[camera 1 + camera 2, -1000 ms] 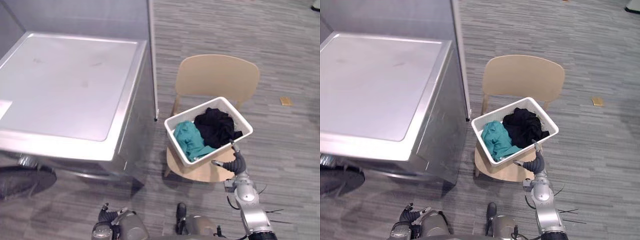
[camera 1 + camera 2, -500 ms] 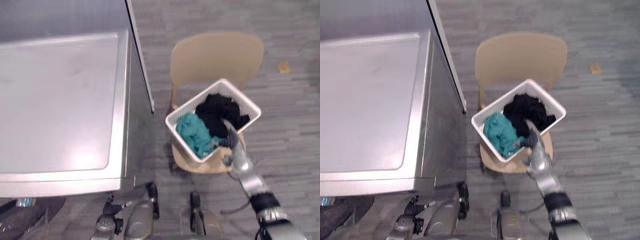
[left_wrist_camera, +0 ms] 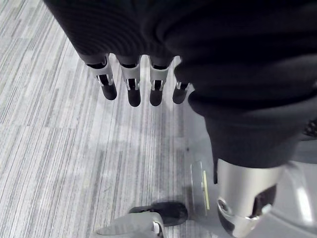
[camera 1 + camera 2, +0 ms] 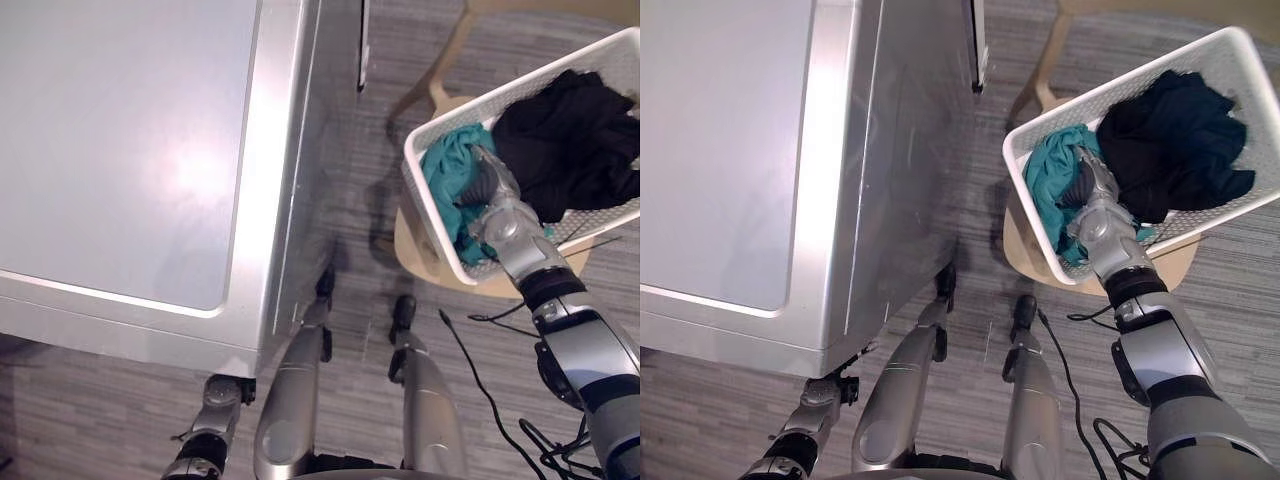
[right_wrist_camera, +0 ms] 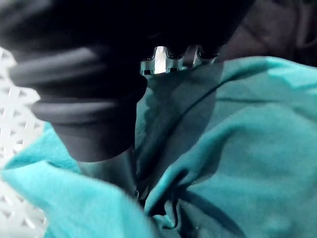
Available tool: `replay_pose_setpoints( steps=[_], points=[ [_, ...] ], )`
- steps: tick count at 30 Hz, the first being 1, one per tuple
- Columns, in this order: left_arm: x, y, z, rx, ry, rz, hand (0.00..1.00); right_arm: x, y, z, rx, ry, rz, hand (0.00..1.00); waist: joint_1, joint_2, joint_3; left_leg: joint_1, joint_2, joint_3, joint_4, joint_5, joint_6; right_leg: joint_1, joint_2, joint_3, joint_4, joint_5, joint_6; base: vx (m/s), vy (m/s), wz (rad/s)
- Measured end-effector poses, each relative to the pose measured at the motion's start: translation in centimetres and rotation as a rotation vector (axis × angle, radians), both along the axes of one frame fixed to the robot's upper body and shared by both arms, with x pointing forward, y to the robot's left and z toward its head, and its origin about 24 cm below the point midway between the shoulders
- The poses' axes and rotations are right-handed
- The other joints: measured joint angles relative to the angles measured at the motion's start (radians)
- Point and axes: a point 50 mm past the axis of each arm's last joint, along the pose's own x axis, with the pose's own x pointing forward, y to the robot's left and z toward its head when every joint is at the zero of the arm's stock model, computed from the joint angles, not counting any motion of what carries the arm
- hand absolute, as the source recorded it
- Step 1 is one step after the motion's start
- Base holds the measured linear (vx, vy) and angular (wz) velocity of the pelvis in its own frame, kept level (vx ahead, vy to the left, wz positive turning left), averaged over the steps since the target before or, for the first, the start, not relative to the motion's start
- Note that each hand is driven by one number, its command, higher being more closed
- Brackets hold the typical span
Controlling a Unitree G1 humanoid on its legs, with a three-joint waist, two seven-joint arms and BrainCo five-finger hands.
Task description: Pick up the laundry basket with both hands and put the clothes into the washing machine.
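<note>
Right hand (image 4: 487, 193) reaches down into the white laundry basket (image 4: 432, 222) at the upper right of the head views, its dark cover lying on the teal garment (image 4: 448, 163) and its tip pushed in where the teal meets the black garment (image 4: 570, 130). In the right wrist view the teal cloth (image 5: 247, 148) is bunched up close around the hand, with the basket's white lattice at the left edge; whether the hand has closed on the cloth cannot be told. The basket sits on the seat of a tan chair (image 4: 411, 246), tilted across it, with the teal garment toward its left end and the black one filling the right. The washing machine (image 4: 130, 140), silver with a flat top, takes up the left half of the head views, just beside the chair. The left hand (image 4: 792, 455) hangs at the bottom left, below the machine's front corner. In its wrist view its fingers (image 3: 130, 85) are straight and slightly spread over the grey striped floor (image 3: 59, 148), holding nothing.
</note>
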Motion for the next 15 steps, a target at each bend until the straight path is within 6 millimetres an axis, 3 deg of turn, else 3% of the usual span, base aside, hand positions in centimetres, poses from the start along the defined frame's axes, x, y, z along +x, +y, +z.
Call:
replay_pose_setpoints(
  steps=[4,8,12,15],
  points=[
    [1.1,-0.7,0.7,-0.024,-0.040,0.006,0.00,0.5,1.0,1.7,-0.056,-0.055,0.015,1.00,0.002,-0.001,0.001,-0.014,0.000,-0.007,-0.013,0.008,-0.010,-0.032,-0.004,-0.012,0.039,-0.024,-0.006,-0.02,-0.046,0.11],
    [1.6,-1.2,1.0,-0.036,-0.058,0.002,0.00,0.5,2.6,1.8,-0.041,-0.071,0.059,1.00,0.001,-0.002,0.001,-0.008,0.010,-0.022,-0.026,0.024,-0.016,-0.032,0.001,-0.039,0.059,-0.039,-0.018,0.02,-0.071,0.12],
    [1.5,-1.6,0.8,-0.072,-0.056,0.026,0.00,-0.3,2.7,-0.6,0.104,-0.039,0.054,1.00,0.006,-0.003,0.001,0.031,0.016,-0.023,-0.026,0.026,-0.017,0.006,0.002,-0.059,0.076,-0.047,-0.026,0.06,-0.058,0.11],
    [1.3,-1.5,0.8,-0.088,-0.053,0.050,0.00,-2.1,2.8,-3.4,0.273,-0.023,0.046,1.00,0.003,-0.012,0.000,0.108,0.016,-0.009,-0.029,0.023,-0.019,0.085,0.001,-0.060,0.076,-0.058,-0.023,0.04,-0.024,0.11]
  ],
)
